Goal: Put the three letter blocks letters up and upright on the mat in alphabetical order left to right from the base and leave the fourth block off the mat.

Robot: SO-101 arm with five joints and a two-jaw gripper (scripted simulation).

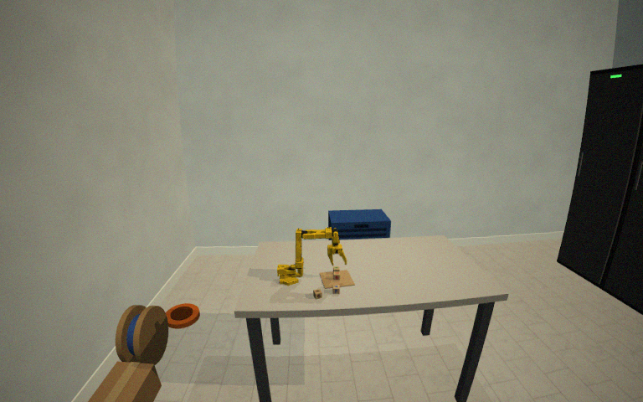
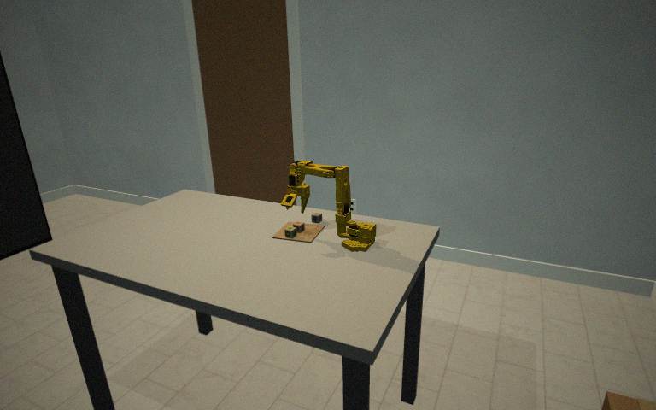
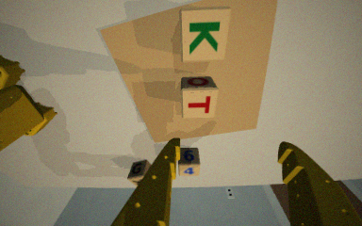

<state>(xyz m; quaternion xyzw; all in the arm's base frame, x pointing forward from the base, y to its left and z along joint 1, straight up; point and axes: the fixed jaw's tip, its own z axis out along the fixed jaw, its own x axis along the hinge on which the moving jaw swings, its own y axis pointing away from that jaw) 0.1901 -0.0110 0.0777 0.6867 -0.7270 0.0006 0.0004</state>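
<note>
The tan mat [image 3: 193, 71] lies flat on the table and also shows in the top view [image 1: 336, 278]. Two blocks rest on it: one with a green K on top [image 3: 205, 34] and one showing a red T and a dark O [image 3: 199, 96]. Two blocks lie on the table beyond the mat's edge: one with blue 6 and 4 faces [image 3: 189, 162] and one with a dark G [image 3: 138, 170], partly hidden by a finger. My gripper [image 3: 228, 146] hangs above the mat, open and empty. It also shows in the top view [image 1: 336, 258].
The yellow arm's base [image 1: 288, 274] stands on the table next to the mat. The table's edge is close behind the two off-mat blocks [image 1: 317, 293] [image 1: 335, 289].
</note>
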